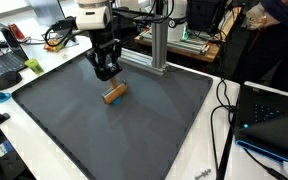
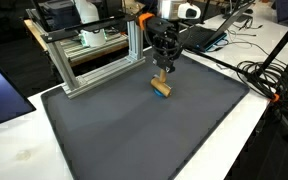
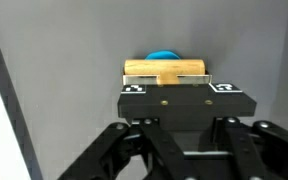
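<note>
A short wooden roller with a handle hangs over the dark grey mat (image 1: 104, 135) (image 2: 134, 130), toward its far side. My gripper (image 1: 108, 78) (image 2: 162, 76) stands straight over the roller, with its tips shut on the black mount of the upright handle. In the wrist view the roller (image 3: 164, 68) lies crosswise just beyond a black plate (image 3: 179, 100) with two square markers, and that plate hides my fingertips. A small blue thing (image 3: 164, 56) peeks out behind the roller.
An aluminium frame (image 1: 159, 45) (image 2: 94, 55) stands at the mat's far edge, close behind the gripper. A laptop (image 1: 274, 115) and cables (image 1: 224, 105) lie beside the mat on the white table. Another laptop (image 2: 209, 35) and more cables (image 2: 259, 75) sit nearby.
</note>
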Robot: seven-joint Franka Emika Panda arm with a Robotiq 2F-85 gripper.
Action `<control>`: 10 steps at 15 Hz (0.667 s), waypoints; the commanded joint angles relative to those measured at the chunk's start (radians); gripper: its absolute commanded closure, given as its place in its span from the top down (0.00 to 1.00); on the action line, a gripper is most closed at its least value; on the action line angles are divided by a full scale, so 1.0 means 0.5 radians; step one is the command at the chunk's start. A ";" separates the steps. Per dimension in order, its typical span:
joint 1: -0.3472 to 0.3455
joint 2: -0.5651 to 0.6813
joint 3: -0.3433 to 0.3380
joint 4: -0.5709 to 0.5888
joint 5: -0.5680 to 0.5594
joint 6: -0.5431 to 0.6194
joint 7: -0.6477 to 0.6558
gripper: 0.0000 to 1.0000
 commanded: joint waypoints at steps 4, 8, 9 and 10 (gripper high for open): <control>0.022 0.060 0.020 -0.015 -0.021 0.003 -0.041 0.22; 0.028 0.068 0.024 -0.011 -0.027 -0.003 -0.054 0.22; 0.029 0.070 0.024 -0.010 -0.028 -0.004 -0.058 0.22; 0.030 0.071 0.025 -0.010 -0.028 -0.005 -0.064 0.22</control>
